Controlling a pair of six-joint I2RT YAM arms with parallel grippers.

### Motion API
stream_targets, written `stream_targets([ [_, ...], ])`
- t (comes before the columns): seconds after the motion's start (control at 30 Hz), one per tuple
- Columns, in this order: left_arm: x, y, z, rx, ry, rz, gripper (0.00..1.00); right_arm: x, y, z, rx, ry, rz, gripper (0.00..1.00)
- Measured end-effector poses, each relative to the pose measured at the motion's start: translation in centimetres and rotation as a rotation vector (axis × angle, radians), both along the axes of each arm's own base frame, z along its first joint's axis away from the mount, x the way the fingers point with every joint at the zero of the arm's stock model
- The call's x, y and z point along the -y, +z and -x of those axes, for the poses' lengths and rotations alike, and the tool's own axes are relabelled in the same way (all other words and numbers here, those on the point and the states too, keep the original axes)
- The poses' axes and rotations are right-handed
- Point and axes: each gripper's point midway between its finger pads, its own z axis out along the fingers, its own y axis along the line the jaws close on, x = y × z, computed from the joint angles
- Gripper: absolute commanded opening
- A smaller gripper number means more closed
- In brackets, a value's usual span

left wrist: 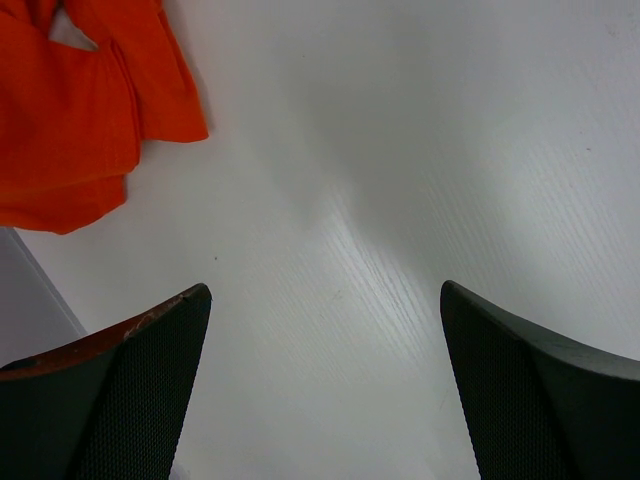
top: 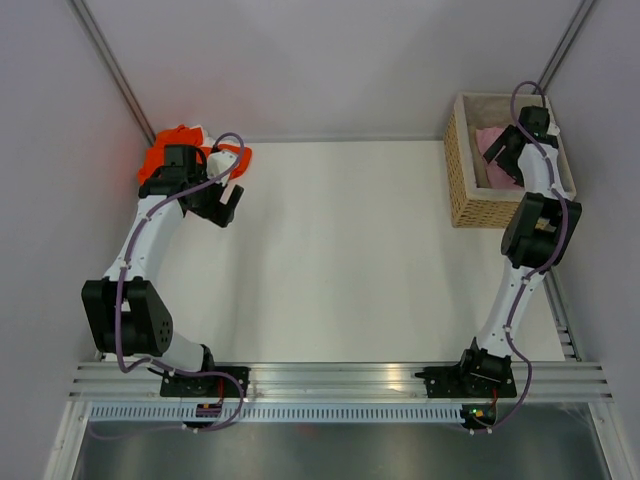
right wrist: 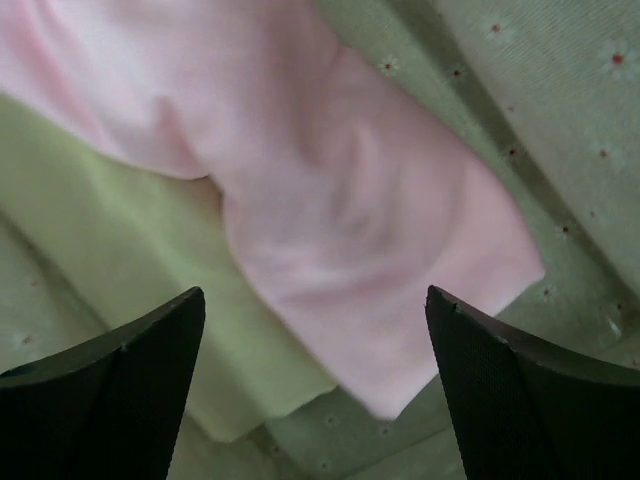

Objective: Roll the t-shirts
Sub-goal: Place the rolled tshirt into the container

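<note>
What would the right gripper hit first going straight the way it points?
The pink t-shirt, most likely: it lies on the flowered lining of the basket, straight ahead between the open jaws of the right gripper. Depth is hard to judge.

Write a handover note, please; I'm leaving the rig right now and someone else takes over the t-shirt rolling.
The left gripper is open and empty, over bare table beside the orange t-shirt, which lies bunched at the far left corner.
The right gripper is open and empty, above the pink t-shirt inside the basket at the far right.
Done: pink t-shirt is in the basket; whether it is rolled I cannot tell.
To do: roll the orange t-shirt; check the pink one.
</note>
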Motion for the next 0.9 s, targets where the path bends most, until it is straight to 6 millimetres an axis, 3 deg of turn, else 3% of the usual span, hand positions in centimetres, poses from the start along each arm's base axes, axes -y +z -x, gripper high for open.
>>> stream_targets([
  [0.17, -0.7, 0.3, -0.1, 0.027, 0.074, -0.009, 1.0, -1.1, 3.8, 0.8, 0.001, 0.055, 0.116, 0.98],
  [0.23, -1.1, 0.2, 0.2, 0.032, 0.113, -0.01, 1.0, -1.3, 6.6, 1.7, 0.022, 0.073, 0.172, 0.98],
  [0.4, -1.6, -0.4, 1.2, 0.022, 0.194, -0.005, 1.0, -1.9, 14.8, 5.7, 0.141, 0.106, 0.32, 0.98],
  [0.53, -2.0, -1.0, 1.8, 0.006, 0.251, 0.002, 1.0, -2.8, 18.7, 9.8, 0.218, 0.132, 0.396, 0.98],
  [0.63, -2.1, -1.1, 2.3, 0.006, 0.287, 0.012, 1.0, -3.5, 18.5, 12.9, 0.222, 0.154, 0.422, 0.98],
  [0.9, -1.9, -0.8, 3.4, 0.022, 0.334, 0.052, 1.0, -5.9, 10.3, 20.2, 0.089, 0.245, 0.379, 0.98],
])
